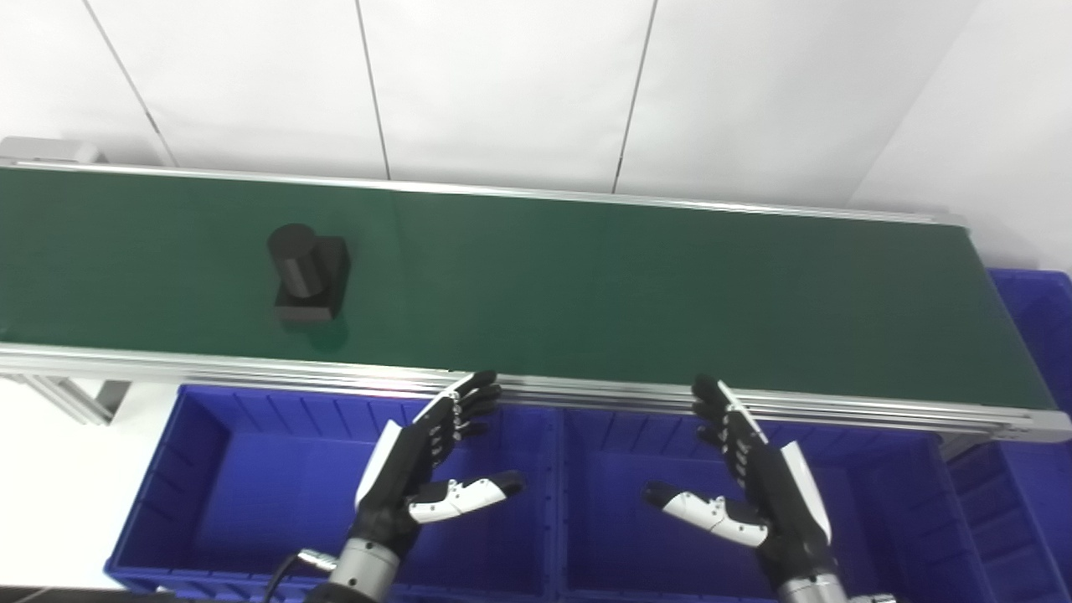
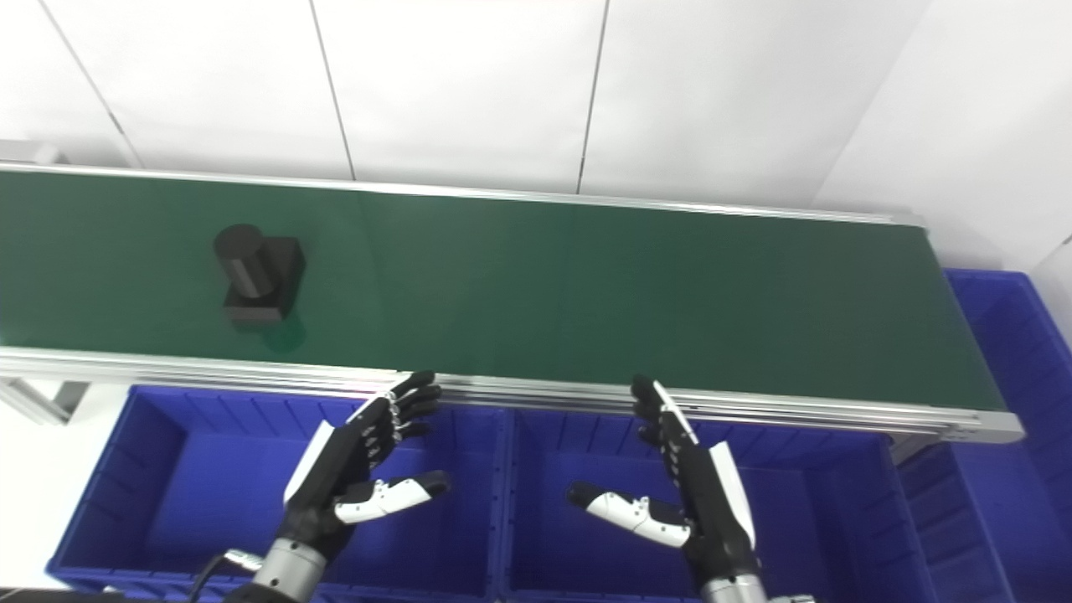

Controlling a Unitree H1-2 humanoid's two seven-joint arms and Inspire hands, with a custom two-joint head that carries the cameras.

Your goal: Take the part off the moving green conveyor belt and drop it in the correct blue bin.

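A black part (image 1: 307, 275), a short cylinder standing on a square block, rides on the green conveyor belt (image 1: 586, 285) at its left portion. My left hand (image 1: 423, 469) hovers open over the left blue bin (image 1: 209, 486), well right of and nearer than the part. Over the middle blue bin (image 1: 611, 469) my right hand (image 1: 754, 473) is open too, thumb pointing inward. Neither hand holds anything. The same part (image 2: 257, 274) shows in the right eye view.
An aluminium rail (image 1: 586, 394) runs along the belt's near edge, just beyond my fingertips. A third blue bin (image 1: 1038, 335) sits past the belt's right end. White wall panels stand behind the belt.
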